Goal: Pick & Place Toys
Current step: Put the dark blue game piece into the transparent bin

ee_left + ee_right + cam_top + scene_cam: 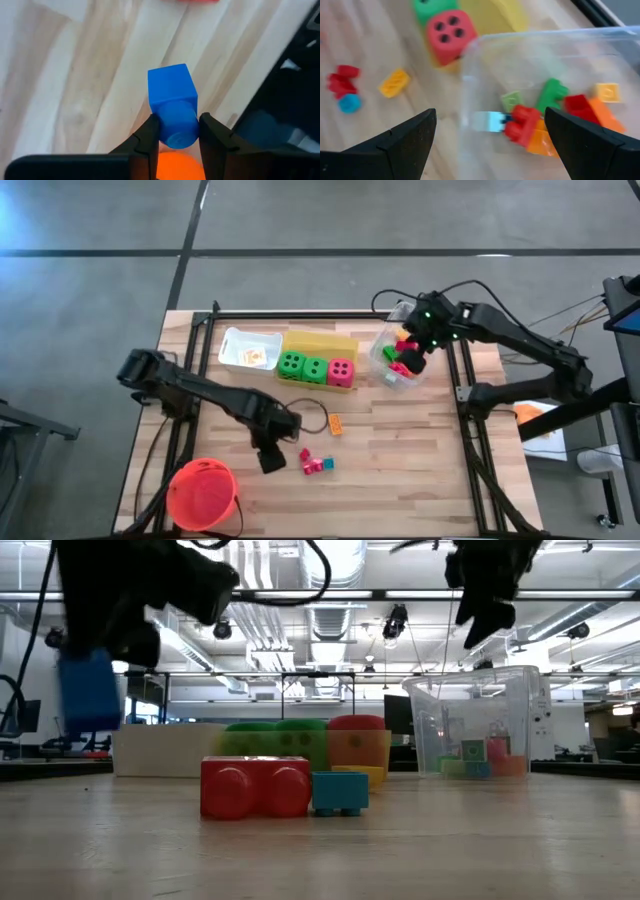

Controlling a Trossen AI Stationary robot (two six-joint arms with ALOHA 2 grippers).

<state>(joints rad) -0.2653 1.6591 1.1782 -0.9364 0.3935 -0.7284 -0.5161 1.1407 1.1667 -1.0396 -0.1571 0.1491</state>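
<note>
My left gripper (270, 459) hangs over the table's near middle, shut on a blue block (172, 95), which also shows in the low view as the blue block (88, 690) off the table. My right gripper (490, 145) stands open above the clear bin (402, 362), nothing between its fingers. The bin holds several bright blocks (545, 117). Red blocks (255, 787) and a teal block (338, 792) lie together on the wood, an orange-yellow block (336, 425) a little farther back. Two green dice (303, 367) and a pink-red die (341, 371) stand in a row inside the yellow bin (320, 343). My left gripper pinches the blue block at its round stud end (177, 127) between its two fingers, one on either side. The fingers come from above, slanting down. The block's square end sticks out beyond the fingertips, and the block is lifted clear of the table.
An orange-red bucket (203, 495) stands at the near left corner, close by my left gripper. A white bin (248, 350) with a picture card sits left of the dice. Black frame rails run along the table's left and right sides. Bare wood lies at the near right.
</note>
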